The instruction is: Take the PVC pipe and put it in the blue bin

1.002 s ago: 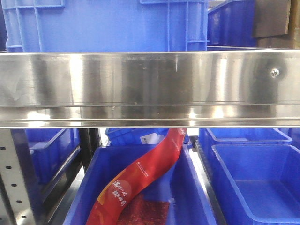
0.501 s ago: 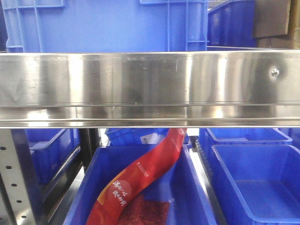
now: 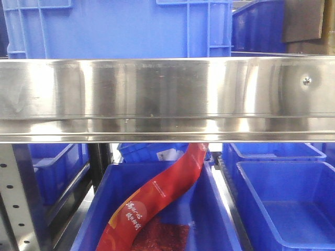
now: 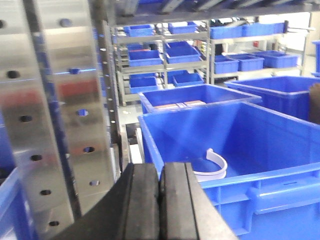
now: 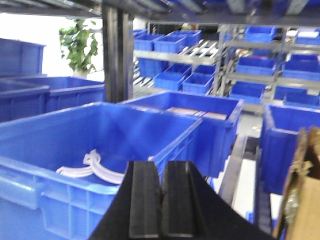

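left claw (image 4: 159, 200) pressed closed, empty | right claw (image 5: 161, 200) same | both wrist views: white PVC pipe (image 4: 212, 165) pieces in blue bin (image 4: 280, 185) | front view: steel shelf rail (image 3: 167, 99), red pouch (image 3: 157, 201) only

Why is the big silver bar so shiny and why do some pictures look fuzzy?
Front view: the shiny steel shelf rail bounces light, leaving white glare streaks. Left wrist view: the shut black left gripper is close and soft; bright window light at top right. Right wrist view: the white curved PVC pieces look blurry, and the window behind the green plant is washed out.
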### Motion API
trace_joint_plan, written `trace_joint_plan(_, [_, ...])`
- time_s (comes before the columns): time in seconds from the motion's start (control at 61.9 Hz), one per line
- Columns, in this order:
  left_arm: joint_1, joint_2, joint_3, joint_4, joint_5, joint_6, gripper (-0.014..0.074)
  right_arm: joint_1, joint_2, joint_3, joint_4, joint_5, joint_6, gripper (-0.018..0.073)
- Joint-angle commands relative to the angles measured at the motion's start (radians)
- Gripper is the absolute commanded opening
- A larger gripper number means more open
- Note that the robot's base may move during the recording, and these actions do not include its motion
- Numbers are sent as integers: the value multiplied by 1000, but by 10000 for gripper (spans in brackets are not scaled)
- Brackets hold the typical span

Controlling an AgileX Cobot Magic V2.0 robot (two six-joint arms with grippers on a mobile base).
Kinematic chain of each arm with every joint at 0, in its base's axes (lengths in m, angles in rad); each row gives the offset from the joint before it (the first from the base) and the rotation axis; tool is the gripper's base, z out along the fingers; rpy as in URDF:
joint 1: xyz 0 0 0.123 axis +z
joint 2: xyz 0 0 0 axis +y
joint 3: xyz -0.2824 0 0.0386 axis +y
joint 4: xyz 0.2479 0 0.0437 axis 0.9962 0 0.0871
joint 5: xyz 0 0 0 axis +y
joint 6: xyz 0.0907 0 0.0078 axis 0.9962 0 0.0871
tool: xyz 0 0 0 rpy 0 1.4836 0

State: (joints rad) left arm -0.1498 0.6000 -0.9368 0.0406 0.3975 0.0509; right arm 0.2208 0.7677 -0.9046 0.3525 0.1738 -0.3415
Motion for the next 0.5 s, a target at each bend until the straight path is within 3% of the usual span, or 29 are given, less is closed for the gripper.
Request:
trace_joint_plan(0.0, [17, -21, 9, -10, 30, -10, -111, -20, -23, 2, -8, -8, 2, -160])
trace_joint_plan(0.242, [37, -65, 81, -50, 34, -10, -111, -97, -42, 2, -28, 74, 2, -160])
trace_joint_plan(0.485, [37, -107, 153, -79, 34, -10, -111, -101, -56, 35, -28, 54, 2, -160])
